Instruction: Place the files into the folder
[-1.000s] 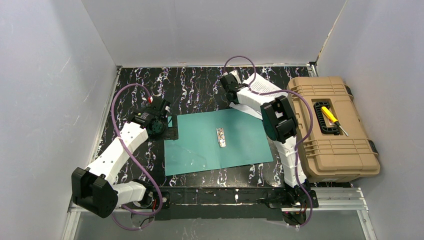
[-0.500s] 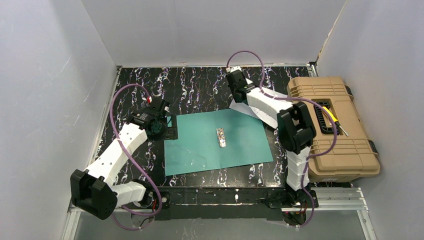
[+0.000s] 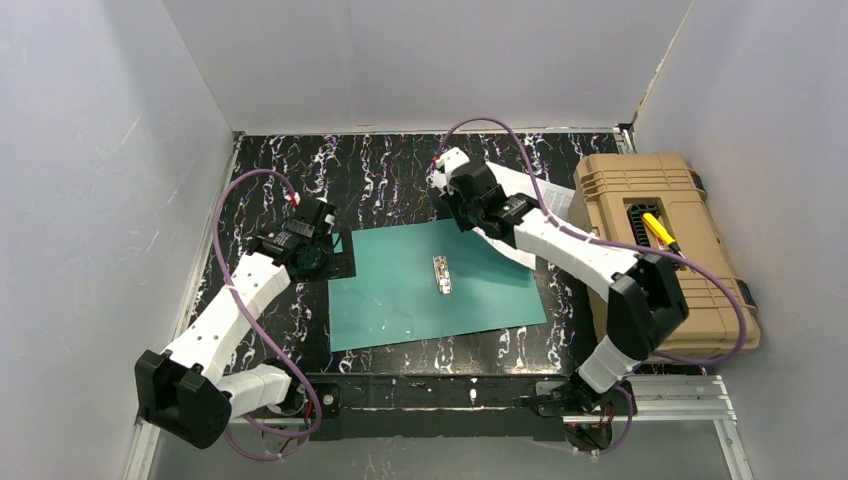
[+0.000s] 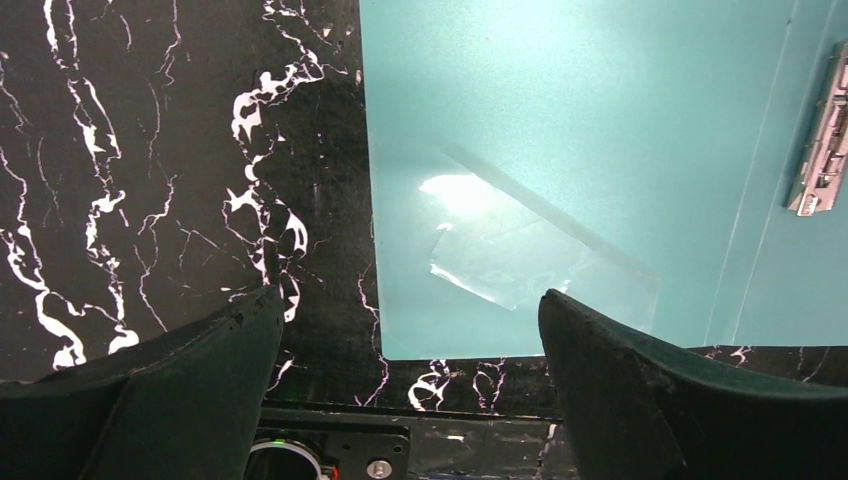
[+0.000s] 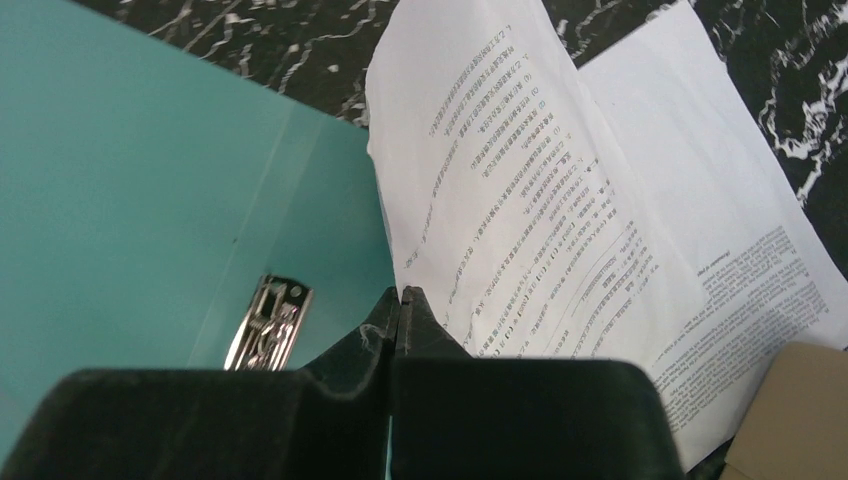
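the task is barely begun: the folder (image 3: 400,300) lies open and flat in the middle of the table, its metal clip (image 3: 441,274) bare, and no sheet is inside it. the files (image 5: 540,190) lie at its far right corner, between it and the tan toolbox (image 3: 690,300), the upper sheet bowed up with its edge overlapping the teal. the right gripper (image 5: 400,300) has its fingers pressed together, and the lifted sheet's corner runs down into the tips, so i judge it pinched on that sheet. the left gripper (image 4: 410,400) hangs spread wide by the folder's far left corner, holding nothing. left to do: bring every sheet onto the folder. counted: two sheets showing, one folder, one clip, one toolbox with one yellow screwdriver (image 3: 657,228) on its lid
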